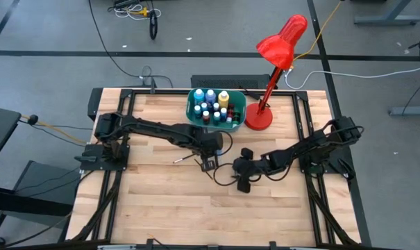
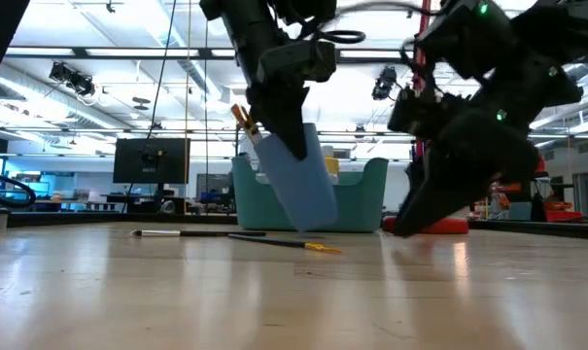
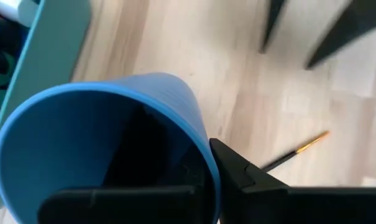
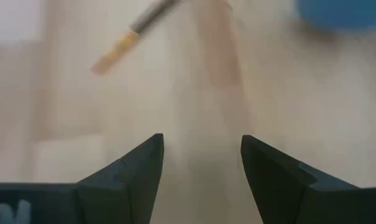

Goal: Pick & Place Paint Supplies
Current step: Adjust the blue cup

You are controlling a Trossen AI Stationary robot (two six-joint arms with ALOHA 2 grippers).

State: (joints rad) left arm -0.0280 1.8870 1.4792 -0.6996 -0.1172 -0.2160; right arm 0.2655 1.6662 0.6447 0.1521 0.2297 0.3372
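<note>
My left gripper [image 3: 200,180] is shut on a blue cup [image 2: 303,185] and holds it just above the table's middle, in front of the teal tub [image 1: 193,111], which holds several paint bottles [image 1: 211,104]. Two thin paintbrushes [image 2: 191,233] [image 2: 284,243] lie flat on the wood below the cup. One brush [image 3: 296,152] shows beyond the cup, and a brush tip [image 4: 132,34] lies ahead of my right gripper. My right gripper [image 4: 200,168] stands open low over the table, right of the cup, with nothing between its fingers. My left gripper grips the cup's wall at the rim [image 3: 206,155], one finger inside the cup and one finger [image 3: 243,171] outside. The fingers come from above, slanting down. The cup hangs tilted below them, its base [image 2: 318,222] lowest and clear of the table.
A red desk lamp [image 1: 279,48] stands on its round base [image 1: 258,119] just right of the tub. Black frame rails run along the table's left and right sides. Bare wood lies toward the near edge.
</note>
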